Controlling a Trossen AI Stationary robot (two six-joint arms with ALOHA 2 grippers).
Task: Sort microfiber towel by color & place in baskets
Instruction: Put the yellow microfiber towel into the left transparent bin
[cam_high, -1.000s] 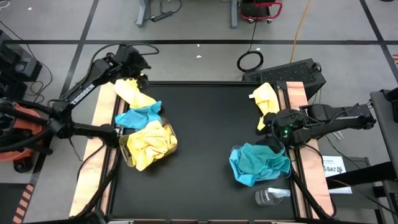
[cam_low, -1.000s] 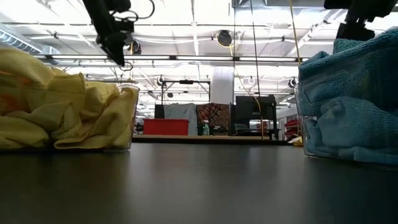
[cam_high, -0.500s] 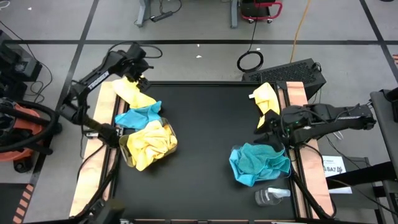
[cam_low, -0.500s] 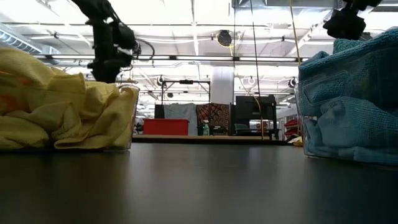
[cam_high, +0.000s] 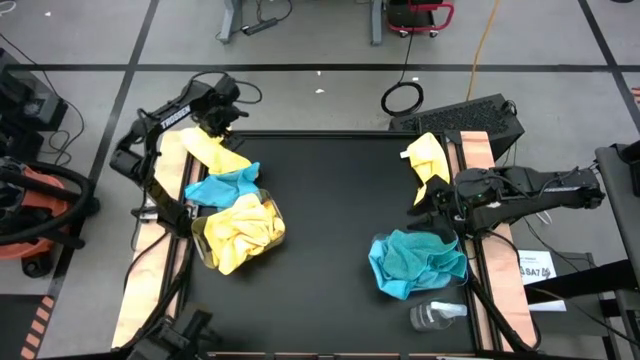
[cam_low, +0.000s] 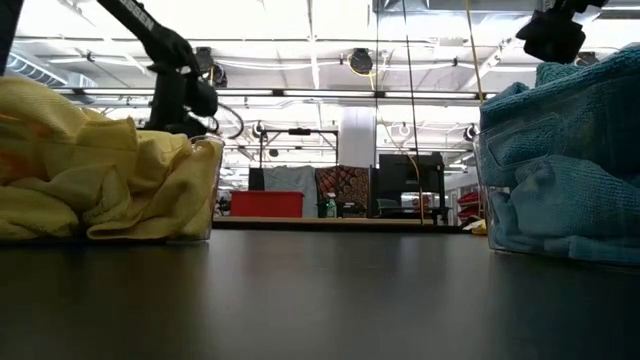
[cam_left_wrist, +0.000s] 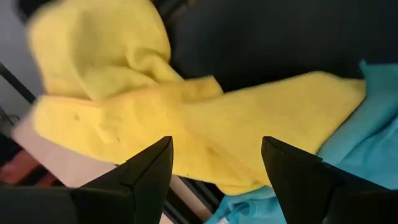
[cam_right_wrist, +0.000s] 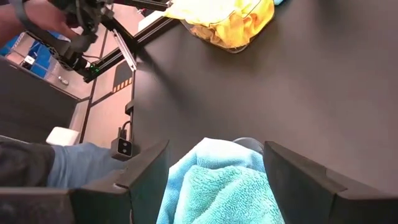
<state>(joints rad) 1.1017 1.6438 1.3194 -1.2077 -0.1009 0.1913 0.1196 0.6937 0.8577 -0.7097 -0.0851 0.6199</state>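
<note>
Three towels still loose: a yellow one (cam_high: 214, 150) and a blue one (cam_high: 222, 186) at the counter's (cam_high: 330, 230) left edge, another yellow (cam_high: 427, 158) at the right edge. Left basket (cam_high: 238, 232) is heaped with yellow, right basket (cam_high: 416, 262) with blue. Most sorting looks done. Left end effector (cam_left_wrist: 216, 163) spread, empty, over the left yellow towel. Right end effector (cam_right_wrist: 215, 163) spread, empty, over the blue basket.

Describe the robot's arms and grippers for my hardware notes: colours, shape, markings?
Both arms are dark, jointed and slim. The left arm carries white lettering along one link. The right arm shows a small green light near its wrist. Each gripper's two fingers are black, flat and tapering.
</note>
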